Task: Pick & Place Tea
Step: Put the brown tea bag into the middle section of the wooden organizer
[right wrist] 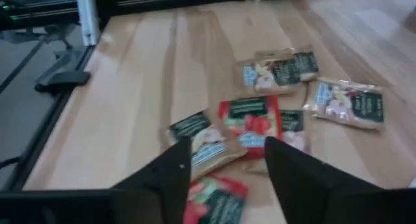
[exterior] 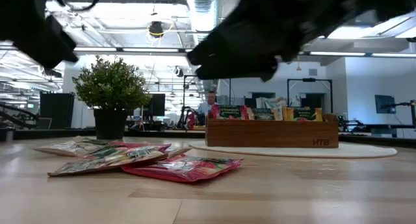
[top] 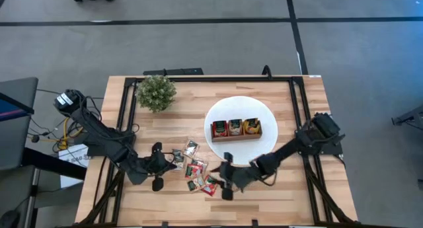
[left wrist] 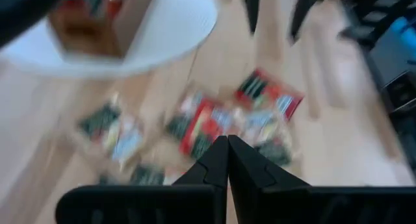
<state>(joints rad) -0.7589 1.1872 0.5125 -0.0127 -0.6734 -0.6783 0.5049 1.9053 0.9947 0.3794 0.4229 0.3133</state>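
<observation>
Tea sachets [top: 197, 172], some red, lay scattered flat. I saw the left gripper [left wrist: 227, 160] closed, empty; the right gripper [right wrist: 224, 162] spread, empty.

From the left wrist the whole spread is smeared: the tea sachets [left wrist: 214, 123] ahead of the fingertips are colour patches, their printing unreadable. The white plate [left wrist: 175, 29] and wooden tray [left wrist: 97, 23] beyond them run off the edge. From table height both arms are dark blurs cut off overhead, fingers in sight. The sachet [right wrist: 218, 201] between the right gripper's [right wrist: 227, 162] fingers is partly covered by them. The tray's labels seem too small to read from above.
</observation>
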